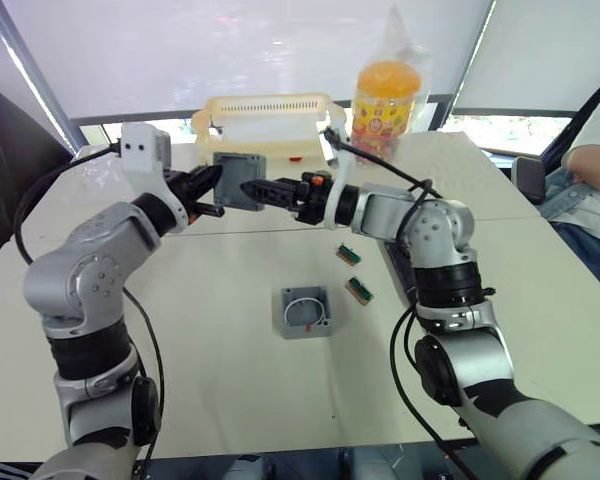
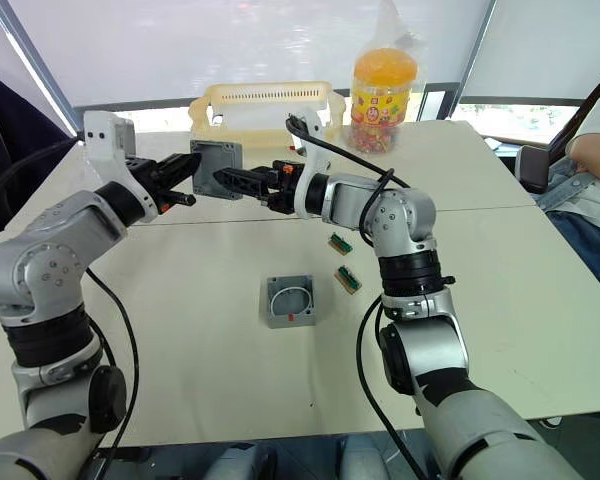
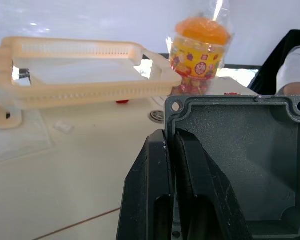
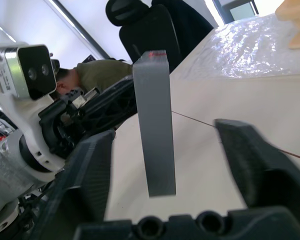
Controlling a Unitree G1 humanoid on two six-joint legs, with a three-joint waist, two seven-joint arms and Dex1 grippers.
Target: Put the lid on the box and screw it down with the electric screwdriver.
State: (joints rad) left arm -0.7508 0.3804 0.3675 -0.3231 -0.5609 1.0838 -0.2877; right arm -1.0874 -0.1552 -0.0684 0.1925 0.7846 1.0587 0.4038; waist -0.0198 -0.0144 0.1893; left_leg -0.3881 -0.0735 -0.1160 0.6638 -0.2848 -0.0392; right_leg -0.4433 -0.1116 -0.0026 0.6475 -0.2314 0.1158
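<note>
My left gripper (image 1: 212,190) pinches the lid (image 1: 238,181) upright above the table (image 1: 210,370) — my right gripper (image 1: 252,188) open around it; box (image 1: 305,312) nearer.

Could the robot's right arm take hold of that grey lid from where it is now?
Probably yes: the right gripper is open, its jaws standing either side of the lid, which the left gripper holds up edge-on.

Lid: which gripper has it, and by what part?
The left gripper holds the lid by one edge, upright above the table. The right gripper is open around it, not touching.
</note>
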